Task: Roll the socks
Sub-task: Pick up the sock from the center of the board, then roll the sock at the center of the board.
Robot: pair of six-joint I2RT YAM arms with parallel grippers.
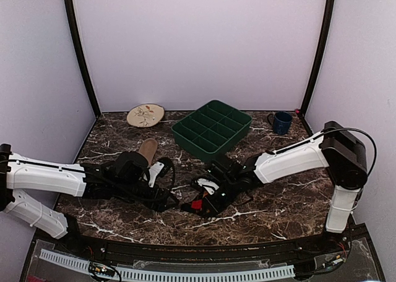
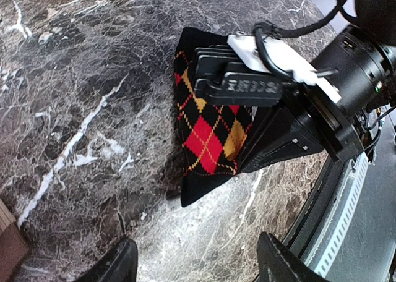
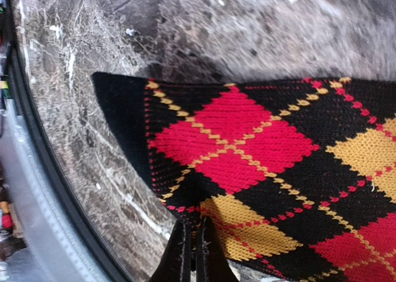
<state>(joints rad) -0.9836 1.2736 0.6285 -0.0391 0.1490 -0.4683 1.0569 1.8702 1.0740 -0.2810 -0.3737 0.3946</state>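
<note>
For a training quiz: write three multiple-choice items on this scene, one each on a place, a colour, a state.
1. Where does the dark blue ceramic mug stand?
A. right of the green plastic compartment tray
B. inside that tray
C. left of that tray

2. What colour is the wooden tray?
A. white
B. tan-brown
C. blue

3. How do the right arm's jaws stand?
A. wide open
B. shut around the mug
C. shut on the black argyle-patterned fabric sock

Key: A, it stands apart at the tray's right; B, tan in the top view; C, pinched on its edge in the wrist views.
</note>
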